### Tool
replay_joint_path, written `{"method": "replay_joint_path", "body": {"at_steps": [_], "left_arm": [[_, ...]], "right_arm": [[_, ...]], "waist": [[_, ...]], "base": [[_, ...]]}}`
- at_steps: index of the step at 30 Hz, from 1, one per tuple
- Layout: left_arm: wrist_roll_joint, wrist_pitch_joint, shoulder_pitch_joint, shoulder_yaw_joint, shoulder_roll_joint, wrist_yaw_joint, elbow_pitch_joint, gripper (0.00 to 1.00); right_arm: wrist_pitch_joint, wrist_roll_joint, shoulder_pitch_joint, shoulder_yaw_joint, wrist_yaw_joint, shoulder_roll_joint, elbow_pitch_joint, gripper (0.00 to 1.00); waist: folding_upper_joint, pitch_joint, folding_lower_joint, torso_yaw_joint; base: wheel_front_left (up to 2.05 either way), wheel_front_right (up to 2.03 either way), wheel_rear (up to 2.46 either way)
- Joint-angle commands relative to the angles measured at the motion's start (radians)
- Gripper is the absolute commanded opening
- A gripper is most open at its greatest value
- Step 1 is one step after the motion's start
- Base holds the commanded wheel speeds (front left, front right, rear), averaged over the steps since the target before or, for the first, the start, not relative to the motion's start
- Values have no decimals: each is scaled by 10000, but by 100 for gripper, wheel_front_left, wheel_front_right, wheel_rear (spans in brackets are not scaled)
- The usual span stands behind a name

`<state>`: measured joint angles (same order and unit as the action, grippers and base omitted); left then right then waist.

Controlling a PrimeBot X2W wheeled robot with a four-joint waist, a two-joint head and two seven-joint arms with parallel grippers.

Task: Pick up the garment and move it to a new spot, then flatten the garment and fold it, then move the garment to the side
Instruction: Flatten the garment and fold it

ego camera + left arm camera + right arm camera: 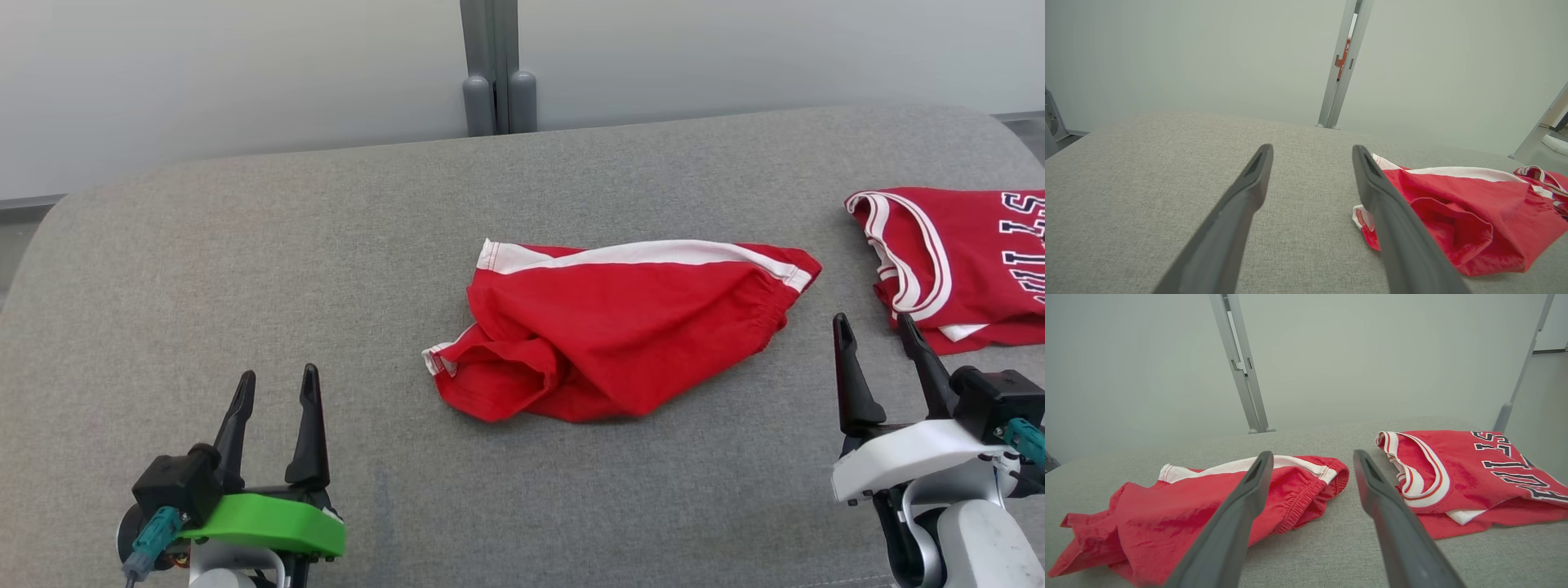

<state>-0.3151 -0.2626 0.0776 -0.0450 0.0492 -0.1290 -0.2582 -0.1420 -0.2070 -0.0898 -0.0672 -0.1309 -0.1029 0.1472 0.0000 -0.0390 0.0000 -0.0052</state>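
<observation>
Facing you, the shorts (620, 327) lay crumpled at the middle of the counter (245, 245), long axis left to right, nearer your right claw (872, 319) than your left claw (278, 373), both claws spread wide and empty.

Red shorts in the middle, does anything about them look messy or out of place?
Yes. The red shorts lie crumpled on the grey surface, not spread flat: their left end is bunched into thick folds. The red jersey at the right lies flatter. No tear or stain shows.
</observation>
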Motion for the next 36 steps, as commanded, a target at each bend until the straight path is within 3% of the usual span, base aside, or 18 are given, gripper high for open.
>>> {"method": "replay_joint_path", "body": {"at_steps": [1, 12, 18, 22, 27, 36], "left_arm": [[45, -25, -84, 12, 27, -23, 57, 100], [-10, -25, 9, 81, 27, -23, 179, 100], [-139, -24, 567, -429, 21, -23, -37, 100], [-273, 23, 1806, -1159, 30, -23, -1065, 100], [-557, 1152, 3888, -1938, 31, 214, -2789, 100], [-2090, 2620, 6498, -3416, 34, 753, -4941, 100]], "right_arm": [[87, 37, 93, 45, 2, 39, -59, 100], [281, -265, -24, 108, 2, 78, -38, 100], [1340, -980, -550, -127, 1, 159, 23, 100], [2714, -1255, -1148, -377, 1, -25, 272, 100], [4030, -1468, -2315, -850, -1, 161, 895, 100], [4625, -1867, -4111, -651, -1, 485, 2277, 100]], "waist": [[0, -30, 0, 14], [0, -227, 0, -33], [0, -515, 0, -49], [0, -927, 0, -4], [0, -1631, 0, -252], [0, -2731, 0, -979]], "base": [[0, 0, 0], [0, 0, 0], [0, 0, 0], [0, 0, 0], [0, 0, 0], [0, 0, 0]]}}
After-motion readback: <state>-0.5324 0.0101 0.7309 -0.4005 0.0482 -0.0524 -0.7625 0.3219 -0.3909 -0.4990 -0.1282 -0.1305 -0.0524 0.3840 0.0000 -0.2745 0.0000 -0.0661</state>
